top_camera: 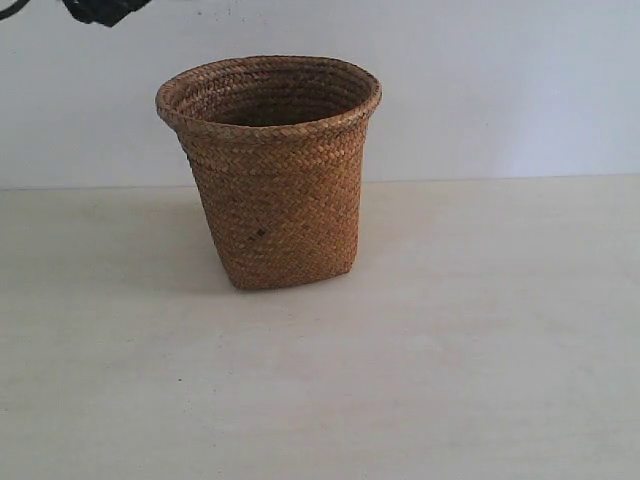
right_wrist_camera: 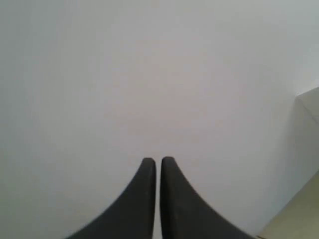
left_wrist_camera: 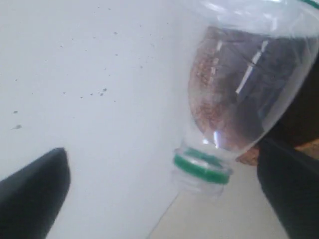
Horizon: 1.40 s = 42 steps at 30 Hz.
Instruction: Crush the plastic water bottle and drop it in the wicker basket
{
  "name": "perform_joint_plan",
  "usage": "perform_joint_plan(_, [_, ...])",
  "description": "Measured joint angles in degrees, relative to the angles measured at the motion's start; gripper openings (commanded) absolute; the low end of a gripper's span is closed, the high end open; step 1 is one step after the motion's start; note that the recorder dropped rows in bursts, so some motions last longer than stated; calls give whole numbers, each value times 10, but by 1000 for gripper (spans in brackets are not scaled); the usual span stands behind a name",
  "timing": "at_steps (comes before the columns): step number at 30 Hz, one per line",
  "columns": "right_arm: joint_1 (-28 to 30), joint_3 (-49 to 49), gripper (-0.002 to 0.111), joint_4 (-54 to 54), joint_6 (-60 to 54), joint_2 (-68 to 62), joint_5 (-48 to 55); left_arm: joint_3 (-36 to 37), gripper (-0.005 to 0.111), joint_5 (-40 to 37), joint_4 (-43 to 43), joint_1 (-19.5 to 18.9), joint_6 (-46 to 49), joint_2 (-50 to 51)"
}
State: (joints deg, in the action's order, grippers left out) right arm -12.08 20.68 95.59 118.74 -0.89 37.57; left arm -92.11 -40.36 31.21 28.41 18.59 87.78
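1. Two pincers, one bottle, one basket.
2. Left pincer (left_wrist_camera: pixel 164 149): jaws spread wide. One dark finger (left_wrist_camera: pixel 35 194) is well apart from the plastic water bottle (left_wrist_camera: pixel 239 84). The other finger (left_wrist_camera: pixel 291 194) is just beside it, partly behind the clear wall. I cannot tell if that one touches. No squeeze on the bottle that I can see.
3. Only my left wrist view shows the bottle. It is tilted and close to the lens. The neck end with the green neck ring (left_wrist_camera: pixel 202 167) lies between my fingers, and the body runs out of frame.
4. Brown weave shows through the bottle's clear wall, so the basket is behind it. I cannot tell where the bottle is over the worktop (top_camera: pixel 480 350).
5. Wicker basket (top_camera: pixel 275 190): upright on the worktop, near the far edge, a bit left of the middle. Round flared rim, narrower base, small dark spot on the side.
6. Right pincer (right_wrist_camera: pixel 158 160): fingers together but for a hairline gap, gripping nothing. It faces the pale wall (top_camera: pixel 500 90).
7. Dark part (top_camera: pixel 100 10) at the top of the exterior view, above and left of the basket. It is cut off, so I cannot tell what it is.
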Motion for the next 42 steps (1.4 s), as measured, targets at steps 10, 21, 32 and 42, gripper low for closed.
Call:
perform_joint_plan(10, [0, 0, 0, 0, 0, 0, 0, -3, 109, -217, -5, -1, -9, 43])
perform_joint_plan(21, [0, 0, 0, 0, 0, 0, 0, -3, 104, -291, -158, -2, 6, 43])
perform_joint_plan(32, [0, 0, 0, 0, 0, 0, 0, 75, 7, -295, -299, -3, -4, 45])
perform_joint_plan(42, [0, 0, 0, 0, 0, 0, 0, 123, 7, -295, -289, -4, -23, 49])
